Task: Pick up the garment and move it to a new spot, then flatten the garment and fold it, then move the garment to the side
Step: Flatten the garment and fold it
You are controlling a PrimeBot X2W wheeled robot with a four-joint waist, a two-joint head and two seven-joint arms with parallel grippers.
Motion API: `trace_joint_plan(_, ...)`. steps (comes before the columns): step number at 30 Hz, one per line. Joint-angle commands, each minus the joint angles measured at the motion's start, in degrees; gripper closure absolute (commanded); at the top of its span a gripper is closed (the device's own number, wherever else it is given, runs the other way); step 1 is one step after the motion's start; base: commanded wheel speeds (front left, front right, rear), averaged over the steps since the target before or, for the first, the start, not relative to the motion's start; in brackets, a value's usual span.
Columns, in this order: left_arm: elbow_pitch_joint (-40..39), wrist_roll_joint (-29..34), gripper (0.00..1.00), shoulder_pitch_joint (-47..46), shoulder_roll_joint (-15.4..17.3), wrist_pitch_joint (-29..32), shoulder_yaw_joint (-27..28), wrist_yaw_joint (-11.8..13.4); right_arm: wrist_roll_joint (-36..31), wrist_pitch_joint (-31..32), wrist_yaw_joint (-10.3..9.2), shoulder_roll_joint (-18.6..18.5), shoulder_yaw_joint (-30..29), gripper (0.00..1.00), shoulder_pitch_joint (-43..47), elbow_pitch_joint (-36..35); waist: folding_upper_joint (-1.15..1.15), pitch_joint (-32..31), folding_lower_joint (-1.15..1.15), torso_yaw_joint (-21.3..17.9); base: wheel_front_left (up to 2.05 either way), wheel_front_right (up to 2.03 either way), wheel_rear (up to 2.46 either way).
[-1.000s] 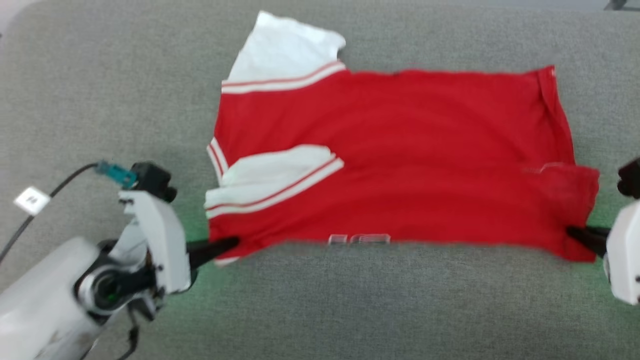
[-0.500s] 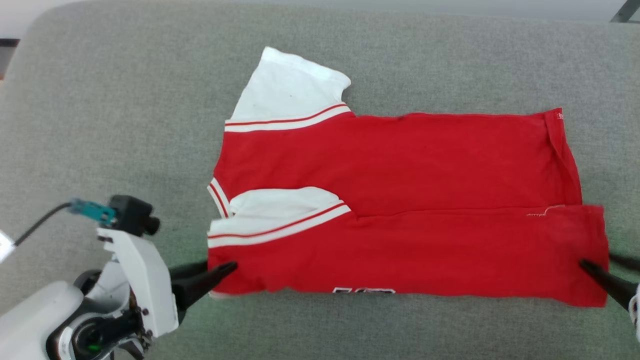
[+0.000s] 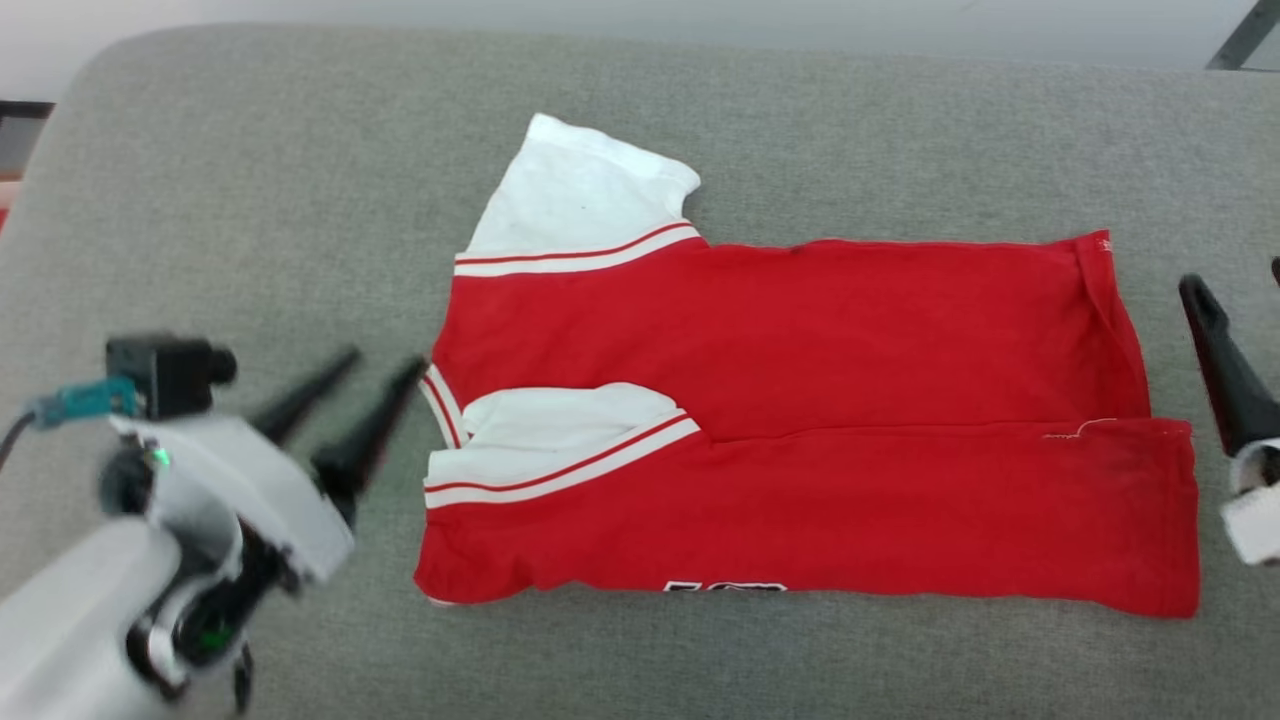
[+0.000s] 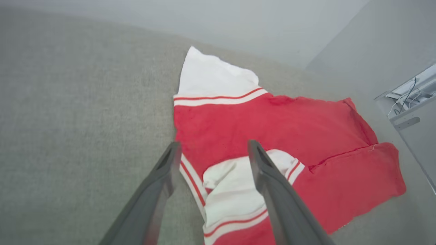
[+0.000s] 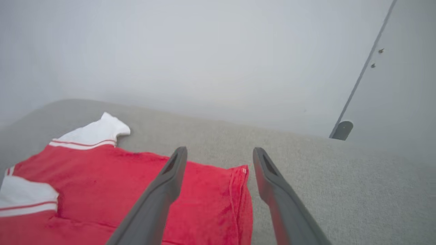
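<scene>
The garment is a red jersey with white sleeves and striped trim, lying flat on the grey padded surface. Its near strip is folded over, and a sliver of black print peeks out at the near edge. My left gripper hovers open just off the garment's left edge, by the collar trim, holding nothing. In the left wrist view, the left gripper points over the folded sleeve of the garment. My right gripper stands open off the right hem. In the right wrist view, the right gripper is above the garment hem corner.
The grey surface ends at a pale wall behind and rounds off at the far left corner. A white unit with loose wires stands beyond the right end. A cable with a teal plug hangs from my left wrist.
Both grippers have let go of the garment's near corners, opened wide and pulled away, the left up along the left edge, the right off the right hem. The head camera also shifted.
</scene>
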Motion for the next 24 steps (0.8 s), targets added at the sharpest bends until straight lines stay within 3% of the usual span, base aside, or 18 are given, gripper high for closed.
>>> trace_joint_plan(1, 2.8, 3.7, 0.0, -2.6, -0.4, -1.7, -0.1, 1.1, -1.6, -3.6, -0.04, 1.6, 0.6, 0.0, -1.1, 1.2, 0.0, 0.2, 0.0, -0.6, 0.0, 0.0, 0.0)
trace_joint_plan(3, 5.3, 5.1, 0.0, -5.8, -4.0, -3.0, -0.3, 0.2, -2.7, -8.8, -0.05, 4.3, 0.5, 0.0, -2.3, 3.0, 0.0, 0.6, 0.0, -1.2, 0.0, 0.0, 0.0)
trace_joint_plan(6, 11.4, 8.1, 0.0, -12.4, -6.0, -3.1, -0.3, -2.3, -4.2, -13.5, -0.05, 7.2, 1.5, 0.0, -2.8, 5.4, 0.0, 1.8, 0.0, -3.0, 0.0, 0.0, 0.0)
trace_joint_plan(13, 29.3, 11.5, 0.0, -29.8, -12.6, 1.3, -1.8, -8.2, -4.3, -17.1, -0.05, 9.3, 3.7, 0.0, -4.6, 8.2, 0.0, 7.0, 0.0, -9.5, 0.0, 0.0, 0.0)
trace_joint_plan(19, 42.6, 14.9, 0.0, -41.9, -13.7, 8.2, -5.3, -10.3, -3.7, -19.3, -0.05, 10.3, 5.3, 0.0, -6.9, 8.4, 0.0, 11.9, 0.0, -15.3, 0.0, 0.0, 0.0)
trace_joint_plan(24, 48.3, 14.2, 0.0, -47.5, -13.9, 18.9, -9.8, -10.8, -3.5, -20.4, -0.05, 10.5, 6.6, 0.0, -7.5, 8.0, 0.0, 13.9, 0.0, -17.6, 0.0, 0.0, 0.0)
